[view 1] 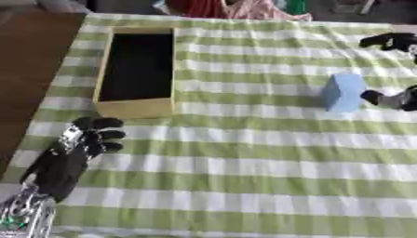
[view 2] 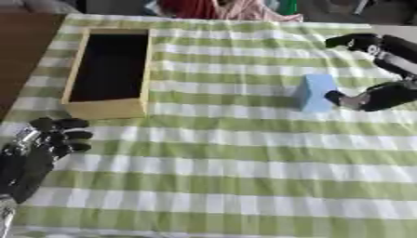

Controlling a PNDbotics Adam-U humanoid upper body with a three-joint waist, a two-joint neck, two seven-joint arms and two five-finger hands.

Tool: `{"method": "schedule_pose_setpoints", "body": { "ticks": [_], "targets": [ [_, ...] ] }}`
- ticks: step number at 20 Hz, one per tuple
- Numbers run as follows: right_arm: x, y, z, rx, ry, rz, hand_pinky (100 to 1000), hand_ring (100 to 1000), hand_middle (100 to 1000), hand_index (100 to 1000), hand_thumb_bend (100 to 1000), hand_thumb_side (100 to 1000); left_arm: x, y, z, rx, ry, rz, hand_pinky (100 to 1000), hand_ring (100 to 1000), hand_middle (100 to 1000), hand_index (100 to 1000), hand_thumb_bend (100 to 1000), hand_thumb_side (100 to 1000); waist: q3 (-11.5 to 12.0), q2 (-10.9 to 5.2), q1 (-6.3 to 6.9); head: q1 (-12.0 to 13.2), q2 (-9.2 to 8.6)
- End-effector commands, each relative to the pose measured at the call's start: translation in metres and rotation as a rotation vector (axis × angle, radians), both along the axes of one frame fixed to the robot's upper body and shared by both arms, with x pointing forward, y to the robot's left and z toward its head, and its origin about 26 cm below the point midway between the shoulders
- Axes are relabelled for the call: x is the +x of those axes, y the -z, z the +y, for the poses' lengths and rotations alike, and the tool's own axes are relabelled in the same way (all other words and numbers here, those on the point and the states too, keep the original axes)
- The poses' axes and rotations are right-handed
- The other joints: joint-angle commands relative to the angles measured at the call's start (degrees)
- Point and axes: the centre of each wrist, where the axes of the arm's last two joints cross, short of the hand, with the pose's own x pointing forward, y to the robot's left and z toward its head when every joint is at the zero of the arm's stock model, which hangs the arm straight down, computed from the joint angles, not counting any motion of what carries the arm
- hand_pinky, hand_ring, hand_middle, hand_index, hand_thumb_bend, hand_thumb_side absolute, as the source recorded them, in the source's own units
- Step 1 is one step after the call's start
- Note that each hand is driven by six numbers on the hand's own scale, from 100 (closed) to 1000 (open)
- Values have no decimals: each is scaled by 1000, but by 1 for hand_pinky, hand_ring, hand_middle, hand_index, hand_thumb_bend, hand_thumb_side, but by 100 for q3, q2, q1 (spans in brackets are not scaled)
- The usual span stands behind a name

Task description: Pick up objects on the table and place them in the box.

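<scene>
A light blue block (view 2: 315,92) stands upright on the green and white checked cloth, right of centre. My right hand (view 2: 381,69) comes in from the right edge and is spread wide beside it: the thumb (view 2: 352,99) hovers by the block's right side, while the fingers (view 2: 352,41) reach out above and apart from it. The wooden box (view 1: 135,70), with a dark inside, lies at the upper left. My left hand (view 1: 77,152) rests at the lower left, below the box, its fingers spread open and holding nothing.
The checked cloth (view 1: 244,158) covers the table; bare brown table top shows past its left edge. Red and pink fabric lies along the far edge. Nothing stands between the block and the box.
</scene>
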Motion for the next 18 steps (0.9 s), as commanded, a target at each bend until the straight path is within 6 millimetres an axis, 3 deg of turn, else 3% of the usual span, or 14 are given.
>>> {"method": "schedule_pose_setpoints", "body": {
  "ticks": [1,18],
  "targets": [
    [3,-12,-8,-41,21,-4,918,1000,894,1000,372,371,1,-8,2,24,11,-26,757,803,788,816,100,978,12,-64,-9,-31,-29],
    [25,17,-25,-39,105,104,911,1000,884,1000,371,398,2,-8,1,31,25,-31,756,808,792,817,100,983,83,-20,-7,-67,-33]
  ]
}}
